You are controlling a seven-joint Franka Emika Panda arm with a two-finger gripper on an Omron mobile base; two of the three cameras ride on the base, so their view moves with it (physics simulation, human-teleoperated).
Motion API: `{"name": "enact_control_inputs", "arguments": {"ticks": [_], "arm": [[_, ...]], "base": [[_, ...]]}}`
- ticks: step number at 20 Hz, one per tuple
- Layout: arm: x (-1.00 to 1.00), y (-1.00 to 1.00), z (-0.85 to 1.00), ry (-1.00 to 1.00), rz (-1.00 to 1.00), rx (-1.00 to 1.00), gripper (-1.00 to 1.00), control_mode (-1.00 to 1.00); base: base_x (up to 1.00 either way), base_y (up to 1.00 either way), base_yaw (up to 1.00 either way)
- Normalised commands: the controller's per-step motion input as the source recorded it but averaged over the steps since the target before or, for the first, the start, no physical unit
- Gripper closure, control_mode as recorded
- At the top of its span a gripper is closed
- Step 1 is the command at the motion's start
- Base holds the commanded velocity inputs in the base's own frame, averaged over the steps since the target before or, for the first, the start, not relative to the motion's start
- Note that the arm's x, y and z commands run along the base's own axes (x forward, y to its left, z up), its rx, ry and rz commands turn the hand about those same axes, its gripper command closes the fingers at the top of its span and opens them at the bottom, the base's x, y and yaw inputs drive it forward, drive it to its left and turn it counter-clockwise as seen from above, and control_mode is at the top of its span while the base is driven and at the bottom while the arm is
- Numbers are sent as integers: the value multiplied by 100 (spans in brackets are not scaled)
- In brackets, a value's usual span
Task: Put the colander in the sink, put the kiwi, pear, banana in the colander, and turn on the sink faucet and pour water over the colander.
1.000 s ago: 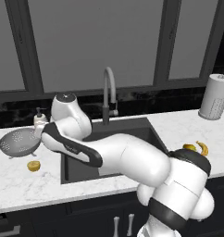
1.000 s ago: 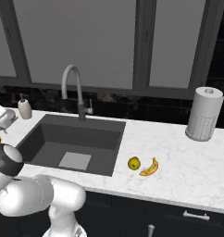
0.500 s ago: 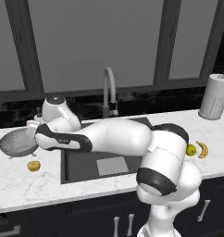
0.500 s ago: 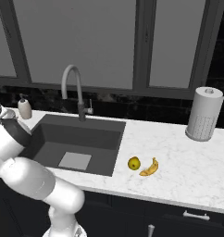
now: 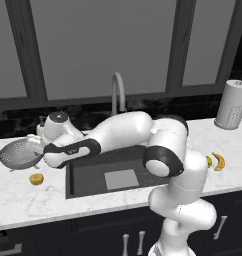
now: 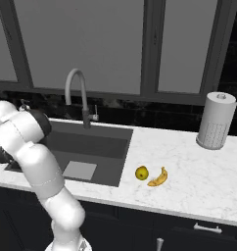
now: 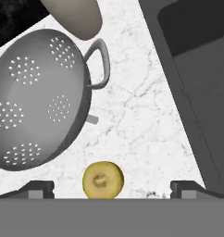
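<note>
Colander (image 7: 37, 99) sits upright on the marble tabletop (image 7: 141, 115) to the left of the sink (image 5: 113, 170), not yet in the basin, so the first step of the task looks undone. In the hand view its near loop handle juts toward the sink edge, which is probably why the arm has swung far left and low over this corner. The end effector (image 7: 109, 190) hangs above the tabletop with its two dark tips spread wide and nothing between them. The kiwi (image 7: 102, 179) lies on the marble just beside the colander's rim, apart from it, below the open tips. A pale rounded bottle (image 7: 74, 16) stands behind the colander. Across the sink, the pear (image 6: 142, 172) and banana (image 6: 158, 177) rest close together on the tabletop, waiting until the colander is moved. The sink faucet (image 6: 77, 95) stands at the back rim, and no water runs from it.
</note>
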Motion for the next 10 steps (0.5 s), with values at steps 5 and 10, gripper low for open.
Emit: {"name": "enact_control_inputs", "arguments": {"ticks": [5, 10], "arm": [[39, 46, -14, 1, -4, -2, -100, -100], [40, 44, 4, -1, -4, 0, -100, -100]], "base": [[0, 0, 0], [0, 0, 0]]}}
